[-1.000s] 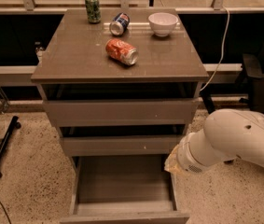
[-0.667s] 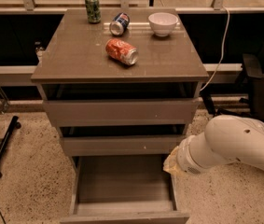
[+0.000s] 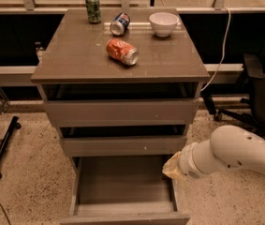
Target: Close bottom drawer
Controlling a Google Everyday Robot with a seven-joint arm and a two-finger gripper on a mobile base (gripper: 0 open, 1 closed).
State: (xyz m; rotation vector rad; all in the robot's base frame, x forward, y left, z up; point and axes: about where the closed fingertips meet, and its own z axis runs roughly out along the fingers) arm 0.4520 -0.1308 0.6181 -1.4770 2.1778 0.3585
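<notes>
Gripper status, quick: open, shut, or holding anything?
Gripper: state cannot be told; it is by the right side of the pulled-out bottom drawer.

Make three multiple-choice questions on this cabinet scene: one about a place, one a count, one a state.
1. Where is the gripper?
A. Over the cabinet top
B. Beside the right wall of the bottom drawer
C. On the floor left of the cabinet

2. How many cans lie or stand on the cabinet top?
A. One
B. Two
C. Three

3. The bottom drawer is:
A. Pulled out
B. Shut flush
C. Taken out

Answers:
1 B: it sits low by the drawer's right side.
2 C: green can, blue can, red can.
3 A: its grey inside shows.
</notes>
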